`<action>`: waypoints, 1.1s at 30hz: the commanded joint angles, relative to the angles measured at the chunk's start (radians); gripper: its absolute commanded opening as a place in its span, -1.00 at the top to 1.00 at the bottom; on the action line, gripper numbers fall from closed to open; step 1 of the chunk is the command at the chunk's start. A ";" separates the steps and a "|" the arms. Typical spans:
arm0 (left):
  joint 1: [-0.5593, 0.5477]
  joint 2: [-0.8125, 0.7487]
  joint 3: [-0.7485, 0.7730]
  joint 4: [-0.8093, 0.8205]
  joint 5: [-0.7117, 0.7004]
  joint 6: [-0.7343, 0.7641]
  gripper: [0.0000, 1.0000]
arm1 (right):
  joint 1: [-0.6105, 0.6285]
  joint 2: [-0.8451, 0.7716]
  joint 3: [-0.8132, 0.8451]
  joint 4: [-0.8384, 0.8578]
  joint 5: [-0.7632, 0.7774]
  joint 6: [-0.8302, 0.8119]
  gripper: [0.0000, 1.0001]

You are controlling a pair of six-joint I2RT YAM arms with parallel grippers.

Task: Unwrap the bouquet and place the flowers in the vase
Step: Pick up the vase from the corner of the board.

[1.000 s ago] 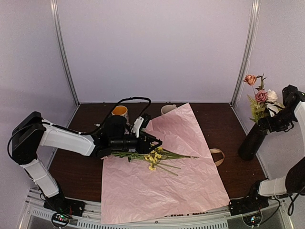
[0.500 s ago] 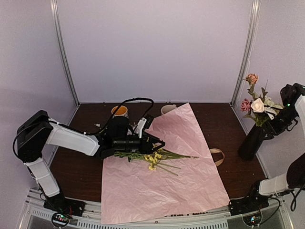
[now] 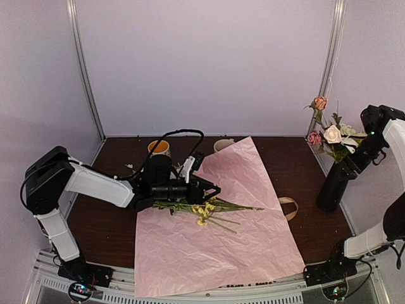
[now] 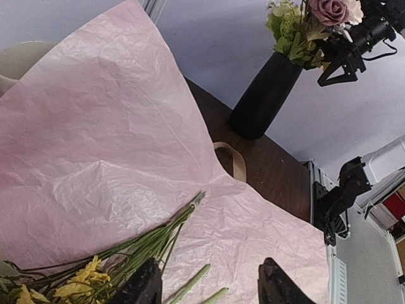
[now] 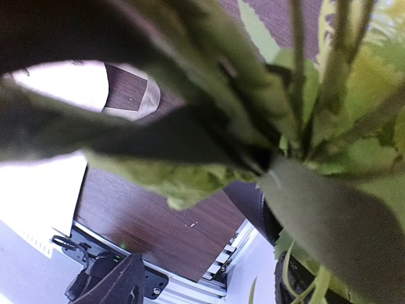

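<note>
- Top external view: the pink paper [image 3: 221,247] lies spread flat with the ribbon [image 3: 289,206] loose beside it, so unwrapping looks done.
- Several flowers [image 3: 330,134] stand in the vase [image 3: 333,187] at the table's right edge. The right gripper [image 3: 353,158] sits among their stems; its grip cannot be told.
- The yellow-cluster stems [image 3: 205,208] lie on the paper, not yet moved. The left gripper [image 3: 212,190] hovers above them, jaws apart.

your paper sheet [image 3: 221,247] covers the middle of the table [image 3: 104,225] from near edge almost to far edge, with flower stems [image 3: 209,208] lying across its left half. the left mug [image 3: 159,148] stands by the far edge beside the sheet, the right mug [image 3: 222,145] just behind its far corner. the ribbon [image 3: 289,206] lies just off its right edge, and the vase [image 3: 334,183] by the table's right edge holds the other flowers [image 3: 330,136].
</note>
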 commanded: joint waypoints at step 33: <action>0.007 0.062 0.012 0.133 0.041 -0.087 -0.06 | 0.109 -0.008 -0.064 0.082 0.211 -0.110 -0.31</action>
